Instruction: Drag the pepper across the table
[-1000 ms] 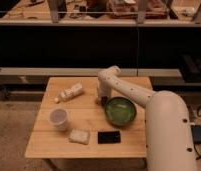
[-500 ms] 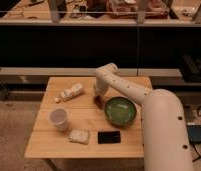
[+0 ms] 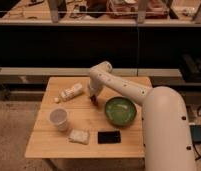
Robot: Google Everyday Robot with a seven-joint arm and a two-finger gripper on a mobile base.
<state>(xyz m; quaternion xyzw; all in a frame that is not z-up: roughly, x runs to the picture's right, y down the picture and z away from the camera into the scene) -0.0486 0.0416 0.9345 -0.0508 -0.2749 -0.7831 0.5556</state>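
The pepper (image 3: pixel 95 102) is just a small dark red sliver on my feed, around the middle of the table (image 3: pixel 44 142), a bit toward the far side and just left of the green bowl (image 3: pixel 120 110). The tool (image 3: pixel 94 97) is right on top of it, pointing down. I honestly can't tell if it's apart, together or clamped on the pepper. The white arm (image 3: pixel 125 87) reaches in from the right, over the bowl's far edge.

Nearer the front edge there's a black flat rectangle (image 3: pixel 109 136), a pale wedge (image 3: pixel 78 136) and a white cup (image 3: pixel 59 119). A white bottle (image 3: pixel 72 92) lies on its side at the far left.

The table is light wooden planks on a speckled floor (image 3: pixel 14 120). Behind it there's a dark bench (image 3: pixel 69 45) with clutter on top.
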